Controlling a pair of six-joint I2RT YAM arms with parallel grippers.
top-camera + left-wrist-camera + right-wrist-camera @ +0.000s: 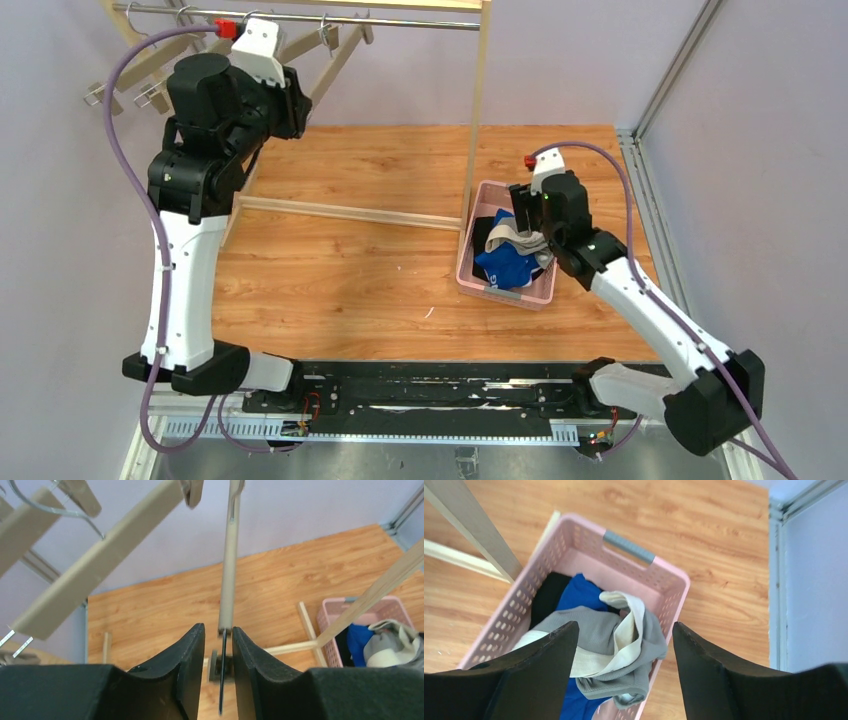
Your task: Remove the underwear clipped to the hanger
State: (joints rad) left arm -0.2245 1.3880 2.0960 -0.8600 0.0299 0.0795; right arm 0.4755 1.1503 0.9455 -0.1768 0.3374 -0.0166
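All three briefs lie in the pink basket: the grey pair with a cream waistband on top, the blue and the black under it. My right gripper is open and empty just above the grey pair. In the top view the grey pair and the right gripper show over the basket. My left gripper is raised at the rail, its fingers a narrow gap apart around the metal clip at the end of a bare beige hanger.
Several bare wooden hangers hang on the metal rail of a wooden rack, whose post and floor bar stand beside the basket. A metal frame rail runs along the table's right edge.
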